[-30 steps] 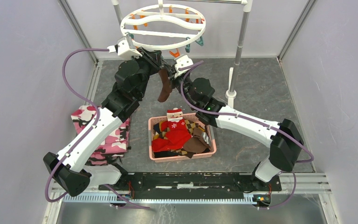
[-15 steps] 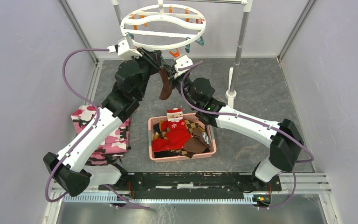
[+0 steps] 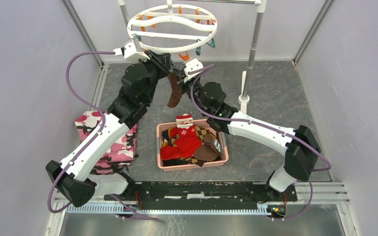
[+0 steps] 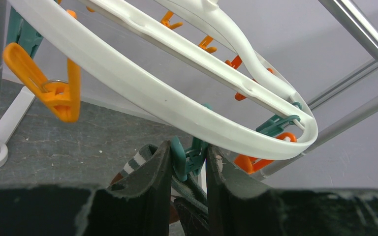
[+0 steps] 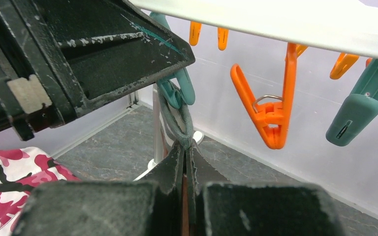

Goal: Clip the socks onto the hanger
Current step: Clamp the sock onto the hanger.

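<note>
While it hangs toe-down just under the near rim of the hanger (image 4: pixel 147 93), the dark brown sock (image 3: pixel 173 92) is caught between the two grippers, clear of the tabletop (image 3: pixel 275 93). Its grey-and-white striped cuff is at the top. The cuff's band rises to the teal clip (image 4: pixel 182 160) that dangles from the ring's underside. From the right wrist view the band reaches the clip's lower end, but I cannot tell whether the clip's mouth bites on it.

The left gripper (image 4: pixel 188 147) comes in from the left and is clamped on that teal clip, one finger pressed on each side of it. The right gripper (image 5: pixel 184 150) comes up from below with its fingers pressed together, pinching the cuff's edge just beneath the clip.

An orange clip (image 5: pixel 270 115) hangs from the rim just beside them, and more orange and teal clips hang around the ring. The hanger is suspended from the rack pole (image 3: pixel 254 42) at the far side.

Nearer the arm bases, a pink basket (image 3: pixel 158 147) sits on the tabletop. It holds a red Santa sock (image 3: pixel 184 135), argyle socks (image 3: pixel 204 132) and another brown piece. A pink camouflage cloth (image 3: pixel 110 142) lies well to the basket's left.
</note>
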### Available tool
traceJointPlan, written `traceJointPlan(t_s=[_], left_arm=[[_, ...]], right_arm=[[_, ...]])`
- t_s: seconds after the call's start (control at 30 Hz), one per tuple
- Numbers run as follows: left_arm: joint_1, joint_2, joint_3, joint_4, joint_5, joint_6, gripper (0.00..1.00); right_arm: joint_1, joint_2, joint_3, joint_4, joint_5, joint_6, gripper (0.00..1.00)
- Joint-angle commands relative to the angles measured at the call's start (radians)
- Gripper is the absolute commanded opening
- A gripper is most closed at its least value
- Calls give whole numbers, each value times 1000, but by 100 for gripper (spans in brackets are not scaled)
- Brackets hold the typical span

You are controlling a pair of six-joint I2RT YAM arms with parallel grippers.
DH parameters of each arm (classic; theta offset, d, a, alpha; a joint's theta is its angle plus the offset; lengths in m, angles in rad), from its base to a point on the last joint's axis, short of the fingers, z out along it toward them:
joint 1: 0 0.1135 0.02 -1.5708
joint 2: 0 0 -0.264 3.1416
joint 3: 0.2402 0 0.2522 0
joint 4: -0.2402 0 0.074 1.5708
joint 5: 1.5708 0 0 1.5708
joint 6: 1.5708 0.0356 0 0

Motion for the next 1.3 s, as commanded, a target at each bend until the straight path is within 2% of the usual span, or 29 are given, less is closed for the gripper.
traceJointPlan(t_s=[0.0,0.6,0.87,1.27], left_arm=[[-3,-17,-8,30,-2,-37,13],[-3,-8,-23,35,-4,-42,13],[-3,-8,-28,40,-11,-40,13],[-3,-8,-32,40,-4,-41,14]], right_arm=[[-1,-17,3,16,21,8,0],[0,-20,18,51,-24,-20,0],[6,-46,-17,91,-95,-64,0],[8,-54,-9,125,-92,-120,0]])
